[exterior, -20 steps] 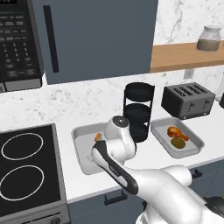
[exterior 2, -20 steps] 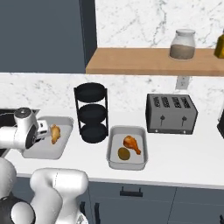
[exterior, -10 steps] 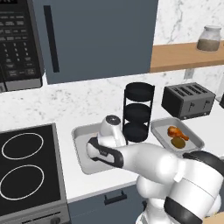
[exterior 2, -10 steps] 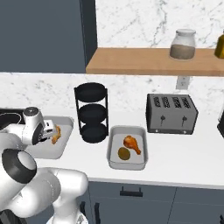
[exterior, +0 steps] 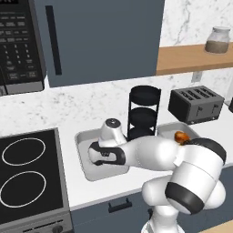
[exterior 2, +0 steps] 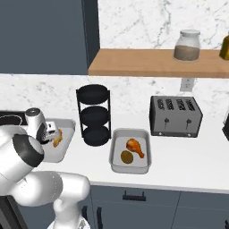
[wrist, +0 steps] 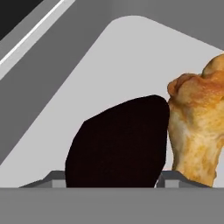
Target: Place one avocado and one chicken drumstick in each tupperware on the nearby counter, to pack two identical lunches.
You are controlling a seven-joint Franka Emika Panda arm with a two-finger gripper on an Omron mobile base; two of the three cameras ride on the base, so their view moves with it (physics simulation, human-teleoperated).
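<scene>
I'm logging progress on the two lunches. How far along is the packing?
Right tupperware looks packed: a drumstick and an avocado. In the left tupperware, a second drumstick lies beside a dark avocado, which sits between the gripper fingertips. Left: release it and withdraw.

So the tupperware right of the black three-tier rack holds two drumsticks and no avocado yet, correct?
Not quite. The right base view shows that tupperware, right of the black three-tier rack, holding one drumstick and one avocado, so it is already packed.
</scene>
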